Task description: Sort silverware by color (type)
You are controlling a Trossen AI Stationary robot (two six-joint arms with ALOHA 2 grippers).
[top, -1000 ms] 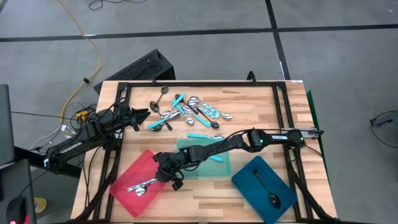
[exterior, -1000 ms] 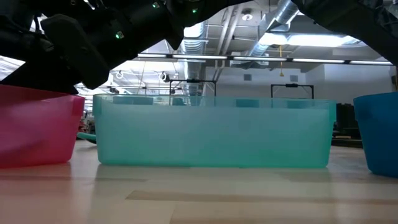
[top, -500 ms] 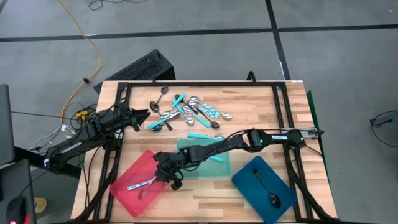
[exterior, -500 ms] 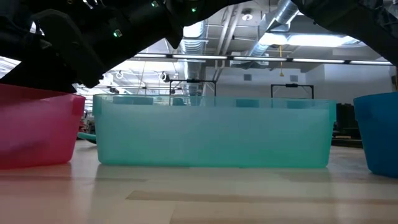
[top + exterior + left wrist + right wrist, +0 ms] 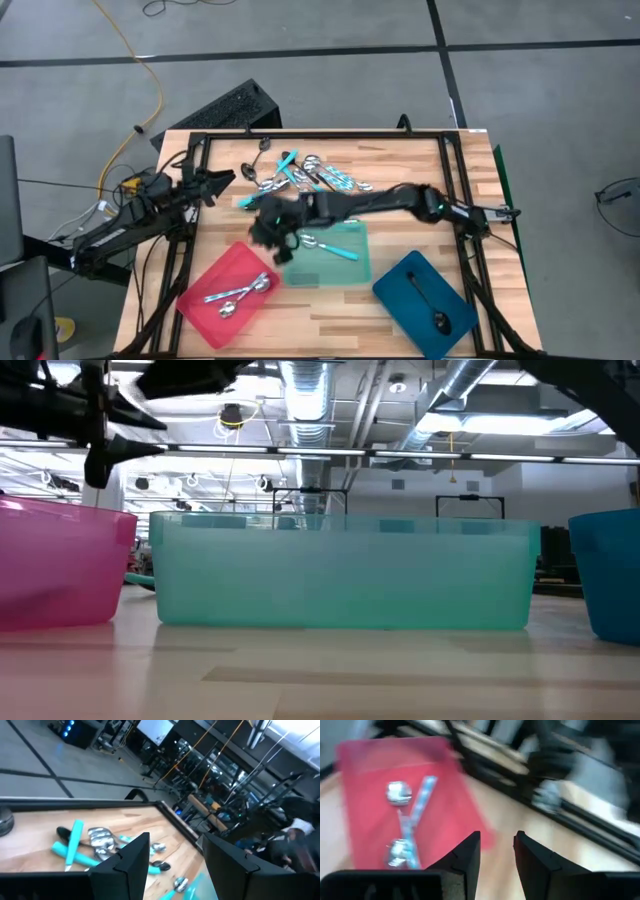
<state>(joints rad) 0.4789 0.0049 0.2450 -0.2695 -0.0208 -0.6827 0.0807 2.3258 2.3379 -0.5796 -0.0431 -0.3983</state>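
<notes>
Loose silverware (image 5: 300, 180) lies in a pile on the far middle of the table: shiny, turquoise-handled and dark spoons. Two shiny spoons (image 5: 240, 291) lie in the red tray (image 5: 205, 310), also seen as spoons (image 5: 402, 827) in the right wrist view. One turquoise-handled spoon (image 5: 330, 246) lies in the teal tray (image 5: 345, 270), and a dark spoon (image 5: 430, 303) in the blue tray (image 5: 455, 320). My right gripper (image 5: 496, 852) is open with nothing between its fingers, and hangs blurred (image 5: 268, 228) over the teal tray's left end. My left gripper (image 5: 175, 865) stands open and bare at the table's left edge (image 5: 225, 178), pointing at the pile.
A black frame (image 5: 320, 133) runs round the tabletop's far and side edges. The three trays line the near half, in the low view as red tray (image 5: 60, 565), teal tray (image 5: 345, 575) and blue tray (image 5: 610, 570). Bare wood lies to the right of the pile (image 5: 410, 175).
My right gripper has gone up from over the red tray and swung toward the table's far edge, and is now above the teal tray's left end. The spoons stay lying in the red tray. My left gripper has risen a little.
</notes>
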